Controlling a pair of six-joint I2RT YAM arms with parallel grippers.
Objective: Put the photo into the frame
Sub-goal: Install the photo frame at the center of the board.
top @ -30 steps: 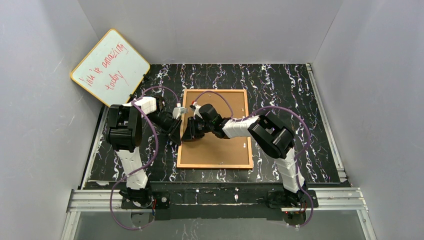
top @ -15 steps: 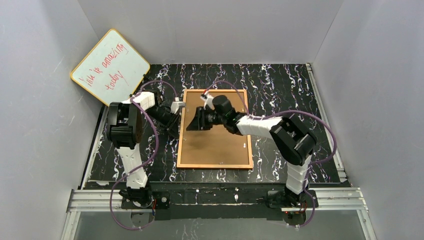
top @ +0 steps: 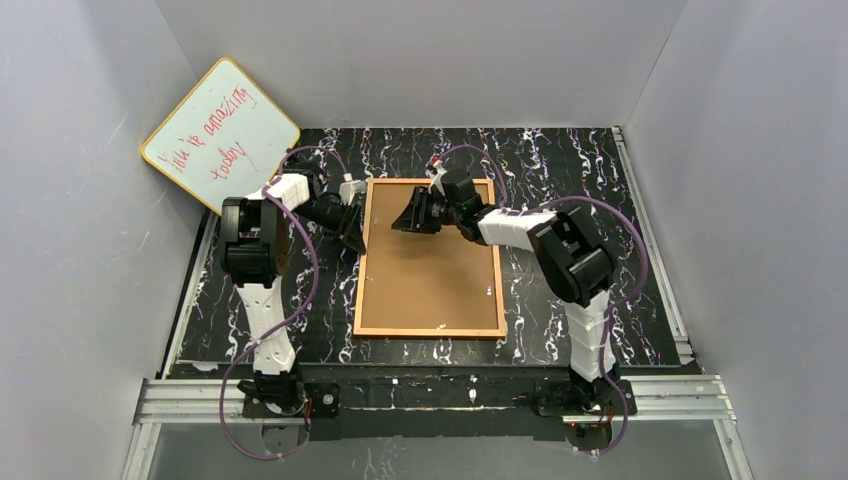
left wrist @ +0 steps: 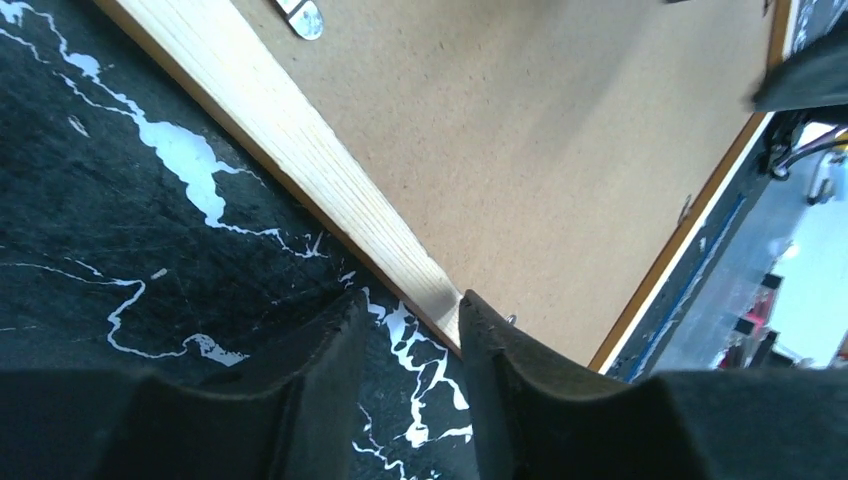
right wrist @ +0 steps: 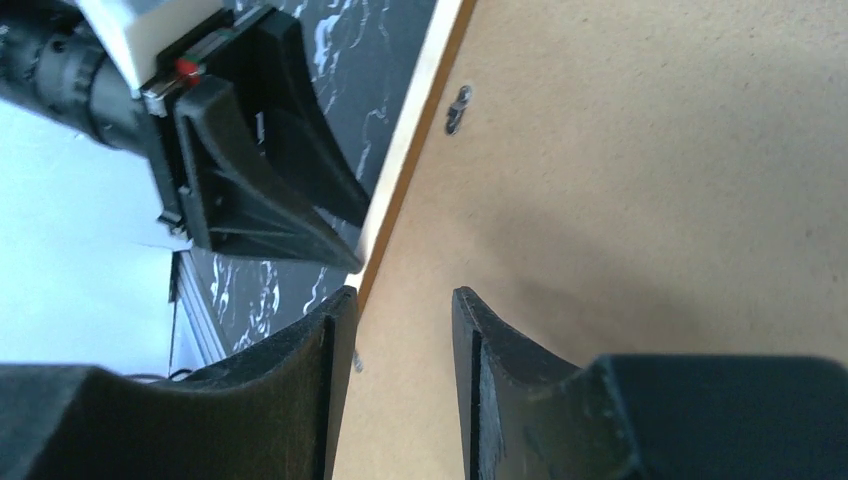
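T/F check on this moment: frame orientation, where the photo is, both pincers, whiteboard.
1. The frame lies back side up. True.
2. The photo lies beside the frame. False: no photo shows in any view.
3. The right pincer is clamped on the frame's edge. False: its fingers stand apart above the fibreboard back, with nothing between them.
4. The left pincer is at the frame's edge on the left arm's side. True.
5. The whiteboard lies flat next to the frame. False: it stands propped up at the far left.
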